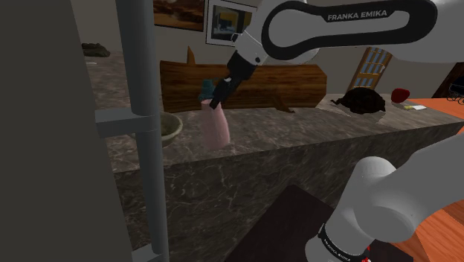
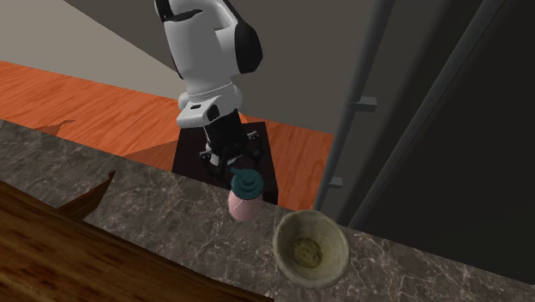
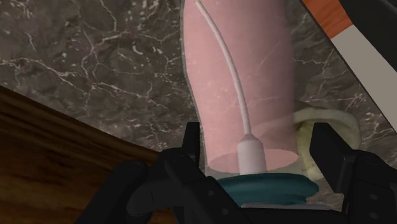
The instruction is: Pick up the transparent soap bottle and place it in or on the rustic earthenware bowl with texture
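The claw is wide open around the bottle's top, its fingers standing on either side near the teal pump. The bottle is clear and full of pink liquid. It stands about upright near the front edge of the dark marbled surface; I cannot tell whether its base touches the surface. The pale bowl sits on the surface just left of the bottle in the shoulder view, apart from it. A log lies farther back.
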### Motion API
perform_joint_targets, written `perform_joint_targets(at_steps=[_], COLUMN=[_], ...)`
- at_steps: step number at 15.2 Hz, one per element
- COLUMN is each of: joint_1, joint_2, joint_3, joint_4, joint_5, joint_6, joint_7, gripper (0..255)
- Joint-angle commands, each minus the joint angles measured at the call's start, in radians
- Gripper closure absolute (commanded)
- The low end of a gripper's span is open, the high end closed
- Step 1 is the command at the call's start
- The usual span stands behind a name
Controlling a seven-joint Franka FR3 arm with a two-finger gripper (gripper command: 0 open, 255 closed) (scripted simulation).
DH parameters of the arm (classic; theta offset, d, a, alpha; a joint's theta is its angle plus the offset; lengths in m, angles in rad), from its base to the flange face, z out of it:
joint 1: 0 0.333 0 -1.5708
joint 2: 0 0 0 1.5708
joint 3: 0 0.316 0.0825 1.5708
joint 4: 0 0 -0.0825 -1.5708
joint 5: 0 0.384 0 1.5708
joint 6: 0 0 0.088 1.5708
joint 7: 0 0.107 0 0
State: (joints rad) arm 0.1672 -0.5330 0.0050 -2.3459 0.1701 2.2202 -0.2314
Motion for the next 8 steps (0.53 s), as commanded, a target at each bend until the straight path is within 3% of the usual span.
perform_joint_targets(at_steps=[1, 8], joint_1=[-0.001, -0.004], joint_2=[-0.002, 0.003], joint_3=[0.000, -0.001], joint_4=[0.025, 0.122], joint_5=[-0.003, -0.011], joint_6=[-0.026, -0.118], joint_7=[0.004, 0.018], gripper=[255, 255])
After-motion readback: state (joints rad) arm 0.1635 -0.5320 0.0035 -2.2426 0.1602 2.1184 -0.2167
